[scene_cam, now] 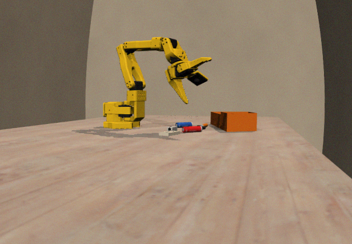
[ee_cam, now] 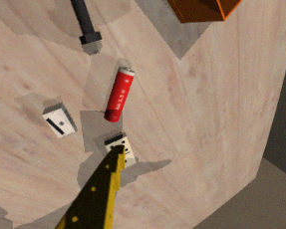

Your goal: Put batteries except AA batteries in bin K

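Note:
A red cylindrical battery (scene_cam: pixel 192 128) (ee_cam: pixel 119 96) lies on its side on the wooden table (scene_cam: pixel 171 180). A blue cylindrical battery (scene_cam: pixel 183 124) lies just behind it and is outside the wrist view. The orange bin (scene_cam: pixel 237 121) (ee_cam: pixel 204 9) stands to the right of them; I see no letter on it. My gripper (scene_cam: pixel 199 80) is open and empty. It hangs high above the batteries, tilted, with its lower jaw (ee_cam: pixel 97 194) pointing down at the table. In the wrist view that jaw's tip lies over a small white block (ee_cam: pixel 127 147).
A second white block with black marks (ee_cam: pixel 59 120) (scene_cam: pixel 172 128) lies to the left of the red battery. A dark rod-shaped tool (ee_cam: pixel 85 22) with an orange end (scene_cam: pixel 204 125) lies between the batteries and the bin. The table's right edge is near the bin.

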Tool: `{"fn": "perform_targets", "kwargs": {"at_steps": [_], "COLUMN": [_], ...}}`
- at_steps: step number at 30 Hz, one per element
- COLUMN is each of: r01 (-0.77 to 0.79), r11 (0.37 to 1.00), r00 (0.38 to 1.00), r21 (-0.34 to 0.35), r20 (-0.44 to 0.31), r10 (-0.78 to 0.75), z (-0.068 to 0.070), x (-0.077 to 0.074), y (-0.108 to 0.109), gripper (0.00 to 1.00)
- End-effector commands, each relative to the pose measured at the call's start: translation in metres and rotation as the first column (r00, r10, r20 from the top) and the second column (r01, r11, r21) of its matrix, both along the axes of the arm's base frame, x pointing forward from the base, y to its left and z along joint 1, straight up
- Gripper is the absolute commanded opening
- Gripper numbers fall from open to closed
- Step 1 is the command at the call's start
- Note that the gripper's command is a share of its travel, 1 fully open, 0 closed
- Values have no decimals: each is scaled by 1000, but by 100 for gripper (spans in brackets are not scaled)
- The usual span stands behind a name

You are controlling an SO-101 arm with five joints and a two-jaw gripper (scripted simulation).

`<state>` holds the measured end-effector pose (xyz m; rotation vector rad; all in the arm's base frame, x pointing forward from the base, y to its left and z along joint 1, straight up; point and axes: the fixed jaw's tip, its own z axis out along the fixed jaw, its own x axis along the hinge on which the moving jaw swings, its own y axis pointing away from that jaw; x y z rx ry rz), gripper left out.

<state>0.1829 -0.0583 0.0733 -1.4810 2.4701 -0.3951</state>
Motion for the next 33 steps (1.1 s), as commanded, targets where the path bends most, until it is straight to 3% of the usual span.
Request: {"fn": "perform_targets", "kwargs": {"at_steps": [1,9,17,19,26,33], "r01": [52,245,477,477,616,683], "r11": [998,961,824,824,654,522], "r00": [997,962,848,848,717,619], "r21": [18,132,307,307,438,510], "r20": [53,91,86,86,32,-26], "r10": [-53,-257,-523,-523,-697,-785], "z": [15,36,56,56,65,68], "x": [15,45,82,82,104,115], "y": [1,10,29,29,48,62], "gripper": [87,69,44,44,24,11]}}
